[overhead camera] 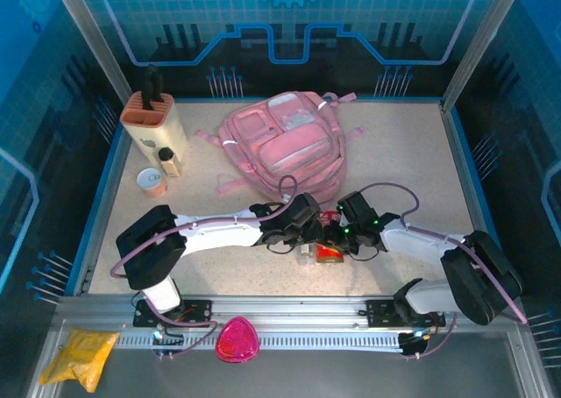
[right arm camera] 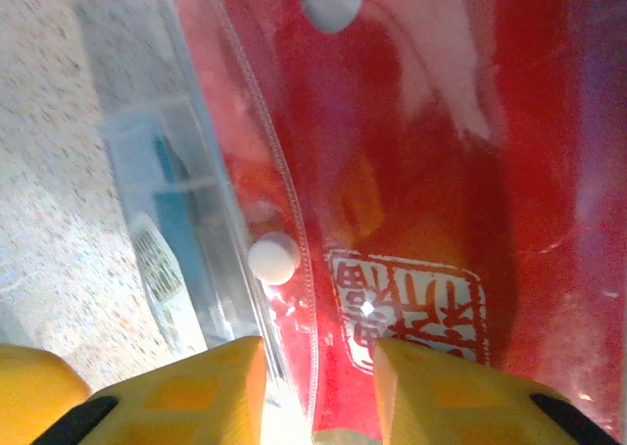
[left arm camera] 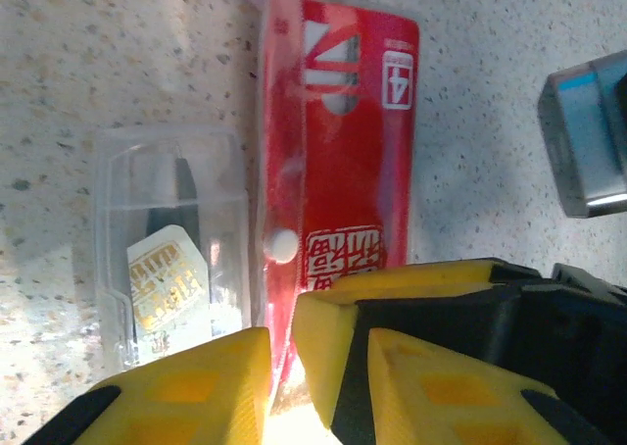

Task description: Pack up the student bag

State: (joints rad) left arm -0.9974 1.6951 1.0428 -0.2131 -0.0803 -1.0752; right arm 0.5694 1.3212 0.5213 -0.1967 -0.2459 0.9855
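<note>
My left gripper (overhead camera: 312, 241) and my right gripper (overhead camera: 340, 244) meet almost tip to tip over a flat red pouch in a clear plastic sleeve (left arm camera: 343, 141), which lies on the pale speckled table (left arm camera: 78, 82).

Seen from my left wrist, my yellow left fingers (left arm camera: 186, 391) stand partly apart. The pouch's long left edge runs straight into the clear gap between them, but I cannot tell whether the pads press on it. A small round white snap (left arm camera: 282, 244) sits on the pouch just ahead of these fingertips. Just beside the pouch, ahead and to the left of the fingers, lies a small clear plastic box (left arm camera: 171, 229) holding something dark and a gold-printed card.

Seen from my right wrist, my right fingers (right arm camera: 460, 391) stand partly apart, with the same pouch edge leading into the gap between them and the snap just ahead. Whether they grip the pouch I cannot tell.

The large soft pink fabric backpack (overhead camera: 285, 144) lies flat farther out, beyond both sets of fingertips and near the pouch's far end, with my fingers clear of it. Well off to the left of my left fingers stands a beige desk organiser with an orange top (overhead camera: 158, 126)
</note>
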